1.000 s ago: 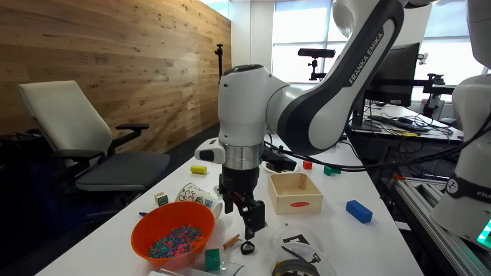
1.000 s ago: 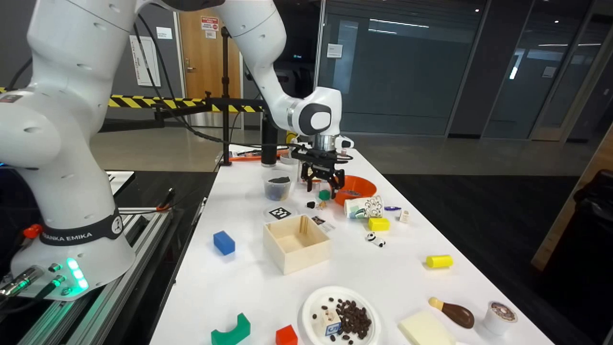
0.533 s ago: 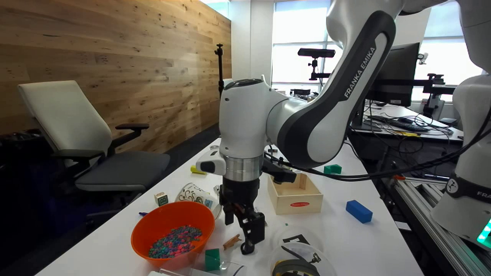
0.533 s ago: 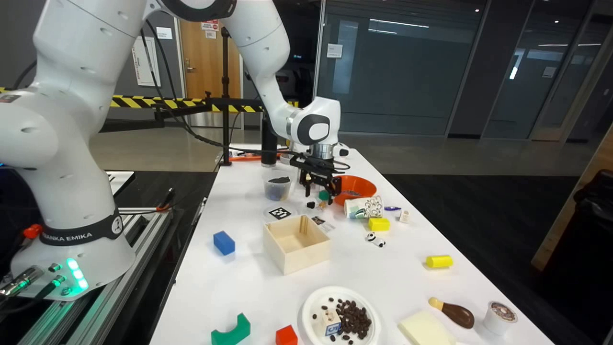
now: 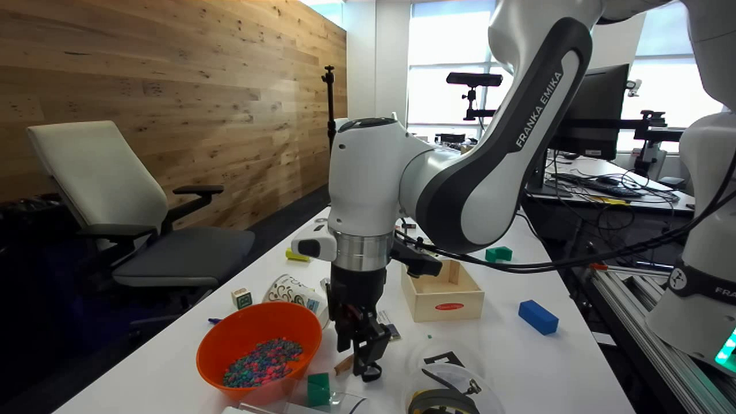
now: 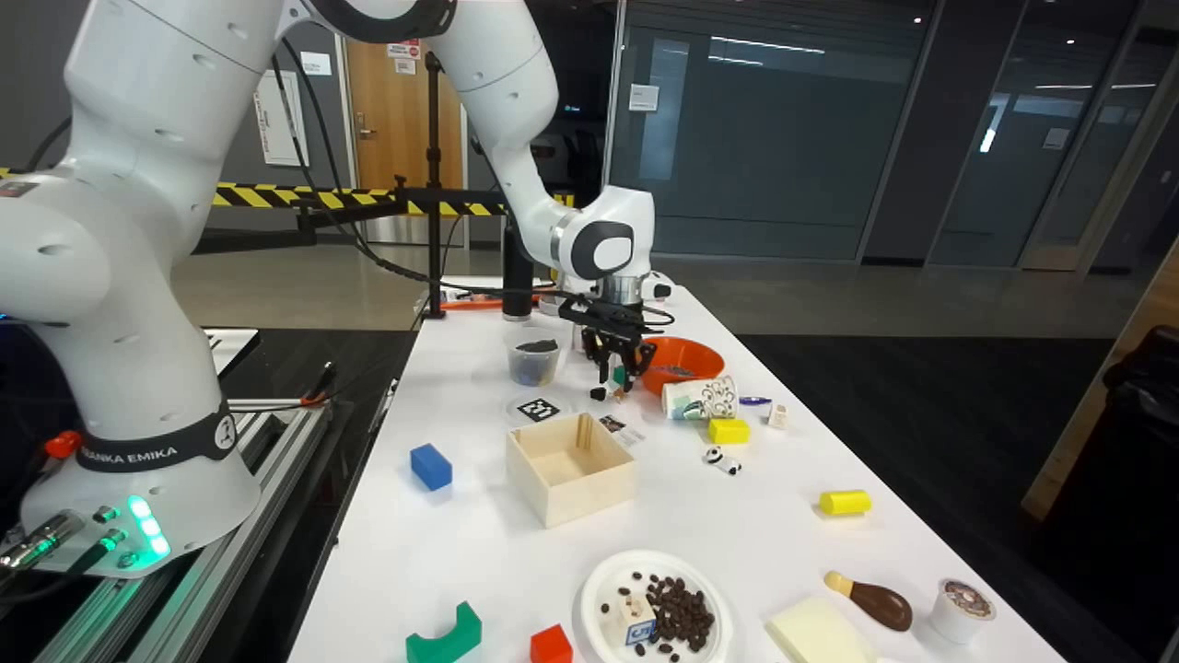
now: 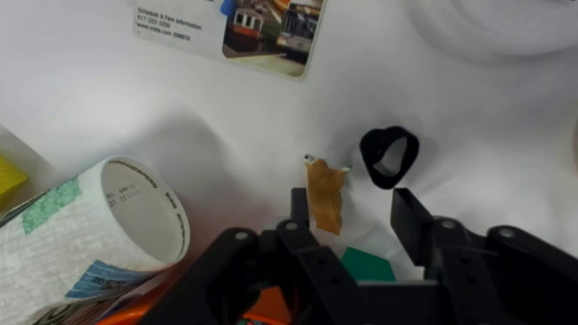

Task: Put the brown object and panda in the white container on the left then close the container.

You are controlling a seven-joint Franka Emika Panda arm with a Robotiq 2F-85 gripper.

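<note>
Low over the white table (image 6: 442,543), we saw the gripper (image 7: 351,211) pointing down, its fingers (image 7: 408,225) spread apart. In the wrist view the brown object (image 7: 326,196) showed between them, nearer the finger at the left of that picture; whether the two touched, we could not tell. It lay on the table, two small whitish tips at one end, with a black ring (image 7: 374,155) just beside it. Lower in the same view we made out part of a green block (image 7: 368,266).

We found the panda (image 6: 723,460) in an exterior view, lying on the table well apart from the gripper and near a yellow block (image 6: 729,431). Beyond that block, a patterned paper cup (image 6: 700,399) lay on its side just beside an orange bowl (image 5: 230,330), which held small coloured bits (image 5: 261,363).

In the wrist view we could read fare information on a card (image 7: 180,22) that also bore pictures of a train and a bus. Both exterior views gave us a wooden box (image 6: 589,493) standing on the table, with a blue block (image 6: 431,467) apart from it. We also noticed a white plate (image 6: 612,573) carrying dark beans (image 6: 683,612) and a letter block (image 6: 634,617).
</note>
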